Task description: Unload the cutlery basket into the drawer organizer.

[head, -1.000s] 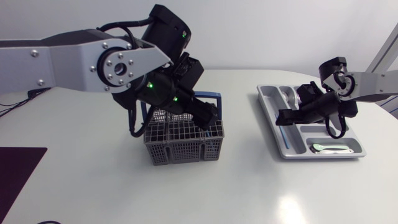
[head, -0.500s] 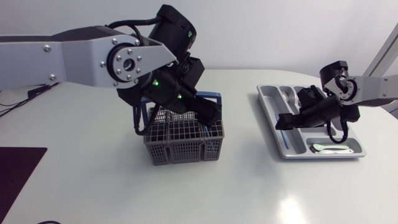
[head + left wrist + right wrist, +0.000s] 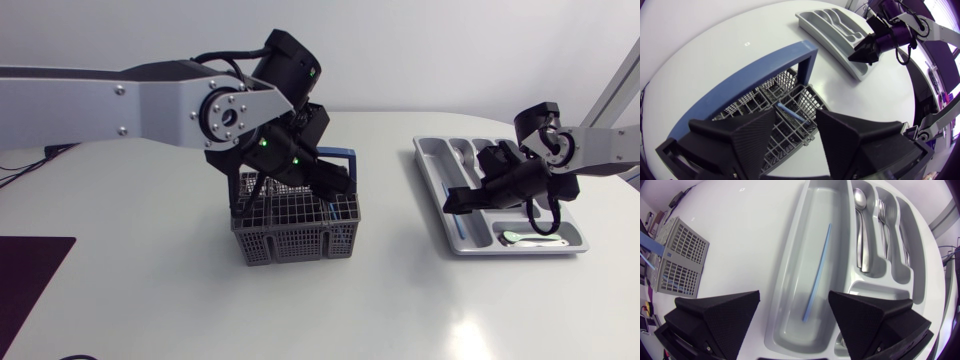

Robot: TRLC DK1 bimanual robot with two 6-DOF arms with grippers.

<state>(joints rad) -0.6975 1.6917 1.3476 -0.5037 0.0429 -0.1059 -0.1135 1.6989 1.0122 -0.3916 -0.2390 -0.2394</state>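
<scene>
The grey wire cutlery basket (image 3: 295, 215) with a blue handle (image 3: 340, 155) stands mid-table. My left gripper (image 3: 335, 185) dips into its right side. In the left wrist view a thin blue stick (image 3: 790, 112) rises from the basket (image 3: 755, 100) between the fingers of that gripper (image 3: 796, 125); the jaws stand partly apart, with space beside the stick. The grey drawer organizer (image 3: 430, 170) lies at the right. My right gripper (image 3: 455, 200) hovers open over its long compartment, where another blue stick (image 3: 817, 272) lies between and ahead of the fingers (image 3: 795, 310).
A spoon (image 3: 860, 210) and forks (image 3: 885, 215) lie in the organizer's narrower compartments. A pale green item (image 3: 530, 238) rests in its front small compartment. A dark mat (image 3: 30, 275) covers the table's left front corner.
My left arm has swung right and its gripper has sunk deeper into the basket, the jaws narrowing around the blue stick. The right gripper has hardly shifted over the organizer.
</scene>
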